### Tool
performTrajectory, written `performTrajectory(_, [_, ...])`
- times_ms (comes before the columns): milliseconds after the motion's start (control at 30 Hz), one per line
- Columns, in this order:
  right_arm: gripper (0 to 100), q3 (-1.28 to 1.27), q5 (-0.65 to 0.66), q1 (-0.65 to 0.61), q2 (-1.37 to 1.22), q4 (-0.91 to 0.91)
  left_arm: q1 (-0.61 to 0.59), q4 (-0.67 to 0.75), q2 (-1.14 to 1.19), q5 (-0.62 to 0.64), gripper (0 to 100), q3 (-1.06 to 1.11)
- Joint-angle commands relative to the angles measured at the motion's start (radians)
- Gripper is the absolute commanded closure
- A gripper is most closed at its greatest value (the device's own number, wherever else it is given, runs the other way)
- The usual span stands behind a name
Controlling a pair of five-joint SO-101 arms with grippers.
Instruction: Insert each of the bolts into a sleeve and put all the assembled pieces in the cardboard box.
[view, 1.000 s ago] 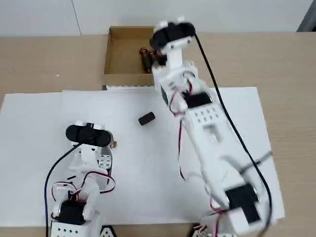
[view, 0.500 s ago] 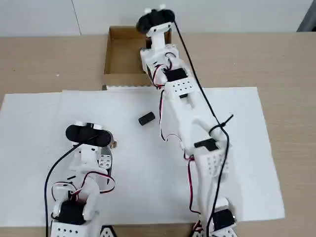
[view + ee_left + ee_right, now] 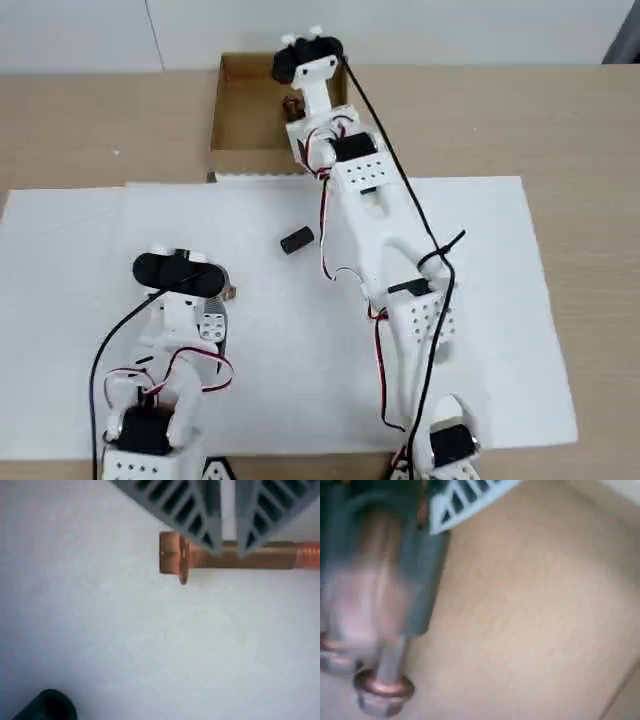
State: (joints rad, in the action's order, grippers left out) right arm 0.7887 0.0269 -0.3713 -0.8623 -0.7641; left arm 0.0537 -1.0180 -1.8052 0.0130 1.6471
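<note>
Two arms share the work: the left gripper (image 3: 227, 542) is empty above a bolt (image 3: 270, 556), ready for sleeving; the right gripper (image 3: 298, 100) hangs over the cardboard box (image 3: 248, 112), its grip impossible to tell

I see two arms of white printed plastic. The left arm (image 3: 170, 340) and the right arm (image 3: 385, 230) carry black motor blocks (image 3: 490, 405), and thin red, black and white cables (image 3: 205, 362) loop along them. The left gripper (image 3: 228, 547) has grey ribbed jaws.

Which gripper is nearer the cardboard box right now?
Right. The right gripper is over the cardboard box. The left gripper is well short of the box, low over the white paper, empty, with a bolt beneath it.
</note>
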Motion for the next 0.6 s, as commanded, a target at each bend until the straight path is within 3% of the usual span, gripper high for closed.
performTrajectory(0, [82.9,0.068,0.015,0.008,0.039,-0.012,-0.005,0.003,-0.012,-0.002,99,-0.005])
performTrajectory(167, [89.7,0.158,0.011,0.005,0.071,-0.099,-0.005,0.003,-0.012,-0.002,99,-0.005])
performTrajectory(333, [99.8,0.229,0.011,-0.007,0.140,-0.315,-0.005,0.003,-0.012,-0.002,99,-0.005])
performTrajectory(567, [99.2,0.308,0.009,-0.012,0.234,-0.613,-0.005,0.003,-0.012,-0.002,99,-0.005])
